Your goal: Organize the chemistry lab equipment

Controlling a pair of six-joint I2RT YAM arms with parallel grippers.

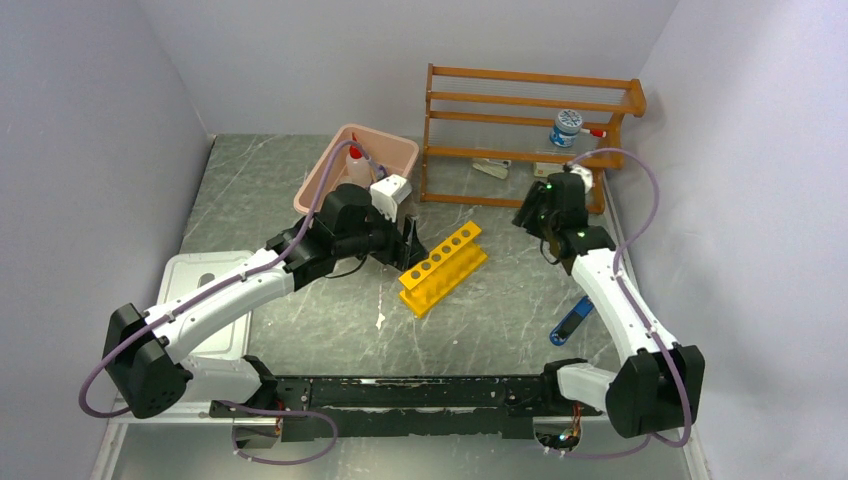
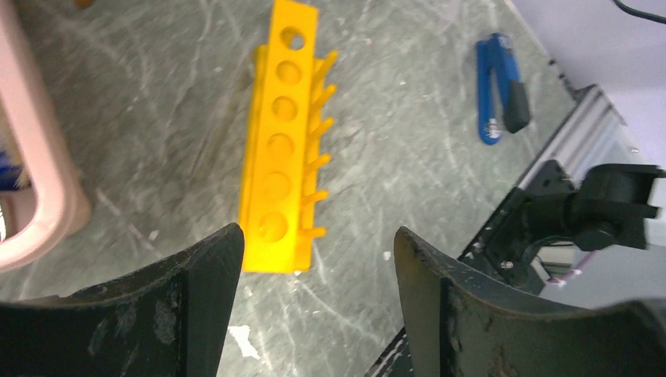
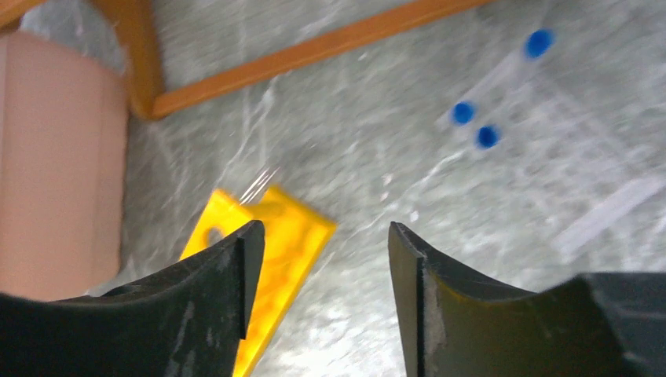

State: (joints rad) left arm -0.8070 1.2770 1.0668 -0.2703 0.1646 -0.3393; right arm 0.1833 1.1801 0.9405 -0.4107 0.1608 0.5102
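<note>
The yellow holed rack (image 1: 443, 267) lies on the grey table; it also shows in the left wrist view (image 2: 283, 149) and, blurred, in the right wrist view (image 3: 275, 236). My left gripper (image 1: 412, 243) is open and empty at the rack's left end (image 2: 318, 243). My right gripper (image 1: 530, 210) is open and empty above the table, right of the rack (image 3: 326, 236). Three blue-capped tubes (image 3: 487, 118) lie on the table beyond it. A red-capped white squeeze bottle (image 1: 357, 165) stands in the pink tub (image 1: 385, 147).
The wooden shelf rack (image 1: 530, 100) stands at the back right with a small bottle (image 1: 569, 128) on it. A white lid (image 1: 205, 275) lies at the left. A blue clip-like tool (image 1: 572, 322) lies near the right arm's base, seen also in the left wrist view (image 2: 499, 86).
</note>
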